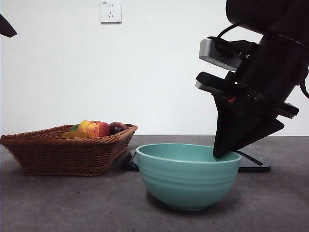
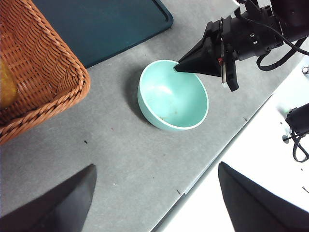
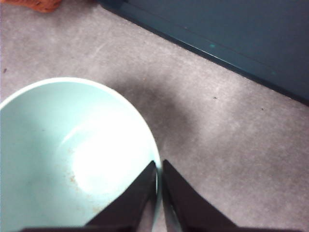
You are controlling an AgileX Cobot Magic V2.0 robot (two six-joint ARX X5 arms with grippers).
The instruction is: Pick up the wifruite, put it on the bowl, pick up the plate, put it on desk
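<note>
The teal-green bowl (image 1: 188,179) stands empty on the grey desk (image 1: 72,203); it also shows in the left wrist view (image 2: 169,96) and the right wrist view (image 3: 58,159). My right gripper (image 1: 219,153) leans down from the upper right, its jaws shut on the bowl's rim (image 3: 159,166); the left wrist view shows it at that rim (image 2: 177,67). Several fruits (image 1: 96,128), red-yellow, dark red and green, lie in the wicker basket (image 1: 63,152). My left gripper (image 2: 157,166) is open and empty, high above the desk, a black tip in the front view (image 1: 6,26).
A flat dark teal tray (image 1: 253,166) lies behind the bowl, also in the left wrist view (image 2: 106,24) and the right wrist view (image 3: 231,34). The basket (image 2: 34,72) stands left of the bowl. The desk's edge (image 2: 227,150) runs close to the bowl.
</note>
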